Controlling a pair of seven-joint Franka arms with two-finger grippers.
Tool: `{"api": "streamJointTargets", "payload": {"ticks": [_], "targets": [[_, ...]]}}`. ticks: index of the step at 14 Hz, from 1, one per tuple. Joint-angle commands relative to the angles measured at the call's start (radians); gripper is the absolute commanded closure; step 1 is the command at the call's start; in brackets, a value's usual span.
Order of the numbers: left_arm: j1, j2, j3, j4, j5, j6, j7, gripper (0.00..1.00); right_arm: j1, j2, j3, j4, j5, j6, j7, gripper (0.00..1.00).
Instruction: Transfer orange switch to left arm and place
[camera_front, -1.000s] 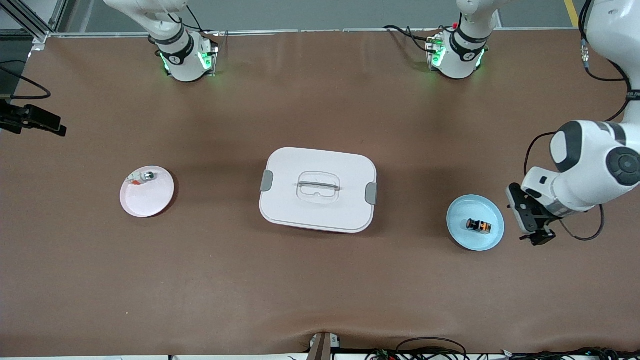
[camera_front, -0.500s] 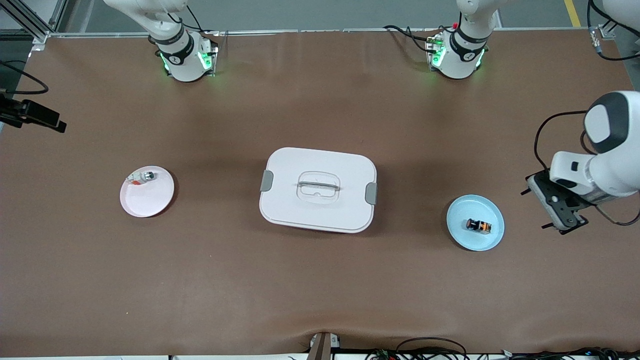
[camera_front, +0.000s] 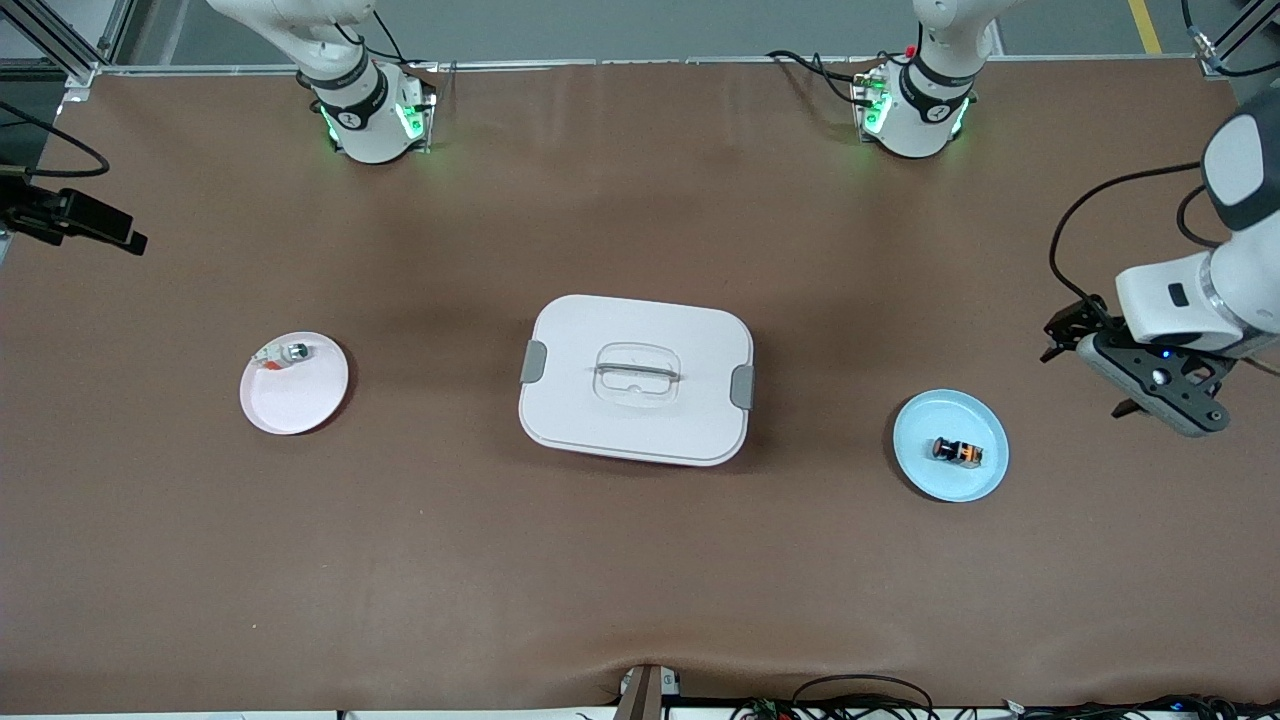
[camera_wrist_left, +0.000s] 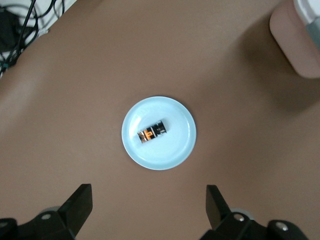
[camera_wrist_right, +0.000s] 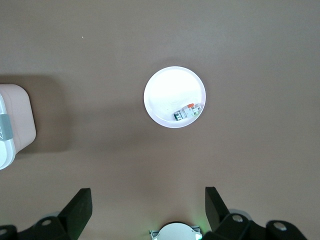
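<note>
Left gripper (camera_front: 1085, 340) risen, now off blue plate (camera_front: 925, 470).

1. Right gripper (camera_wrist_right: 145, 210) cut off by the right wrist view's edge: only two finger stubs showing, tips in frame.
2. Left gripper (camera_wrist_left: 149, 207) likewise cropped in the left wrist view; in the front view fingers visible beside the wrist body.
3. Box (camera_wrist_right: 12, 125) clipped at the right wrist view's edge, only one corner and a grey latch visible; in the left wrist view just a blurred corner.
4. Orange switch (camera_front: 956, 451) too small for cap detail.
5. Small part (camera_front: 287, 353) on the pink plate (camera_front: 290, 405) too small to identify.
6. Left arm (camera_front: 1235, 250) cut off by the front view's edge.
</note>
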Motion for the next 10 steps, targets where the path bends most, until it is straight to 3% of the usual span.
{"api": "streamJointTargets", "payload": {"ticks": [1,10], "targets": [[0.008,-0.04,0.0,0.013,-0.015,-0.068,-0.13,0.0,-0.014,-0.047,0.014,-0.051,0.017,0.018,0.014,0.0],[0.0,-0.048,-0.01,0.021,-0.014,-0.108,-0.688,0.0,-0.014,-0.093,0.015,-0.106,0.014,0.055,0.012,0.0]]}}
